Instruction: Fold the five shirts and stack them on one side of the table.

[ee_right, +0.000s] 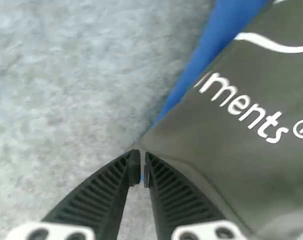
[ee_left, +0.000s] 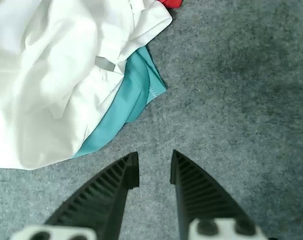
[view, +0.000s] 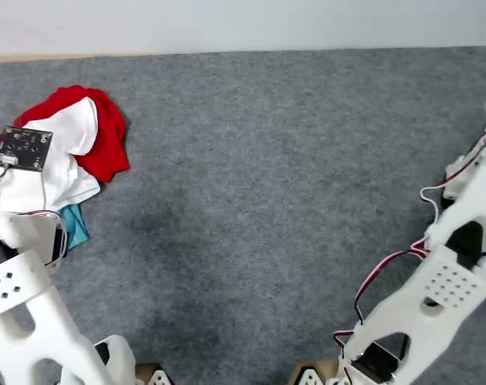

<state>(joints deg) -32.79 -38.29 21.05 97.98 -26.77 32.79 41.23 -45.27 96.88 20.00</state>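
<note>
High view: red shirt [view: 107, 136], white shirt [view: 58, 160] and teal shirt [view: 74, 226] heaped at the left edge; left wrist: left gripper [ee_left: 154, 162] open over the mat [ee_left: 241, 100], just beside the teal shirt; right wrist: right gripper [ee_right: 141, 167] pinching the blue shirt [ee_right: 216, 40] edge under a dark grey shirt [ee_right: 231, 165]

Desk [view: 291, 176] — centre: bare, open passage; left edge: heap of white shirt [view: 42, 180], red shirt [view: 107, 136], teal shirt [view: 74, 226]; right edge — grey shirt [ee_right: 241, 140] over blue shirt [ee_right: 221, 45].

Shirt pile [view: 70, 148] on grey table [view: 291, 176]
</note>
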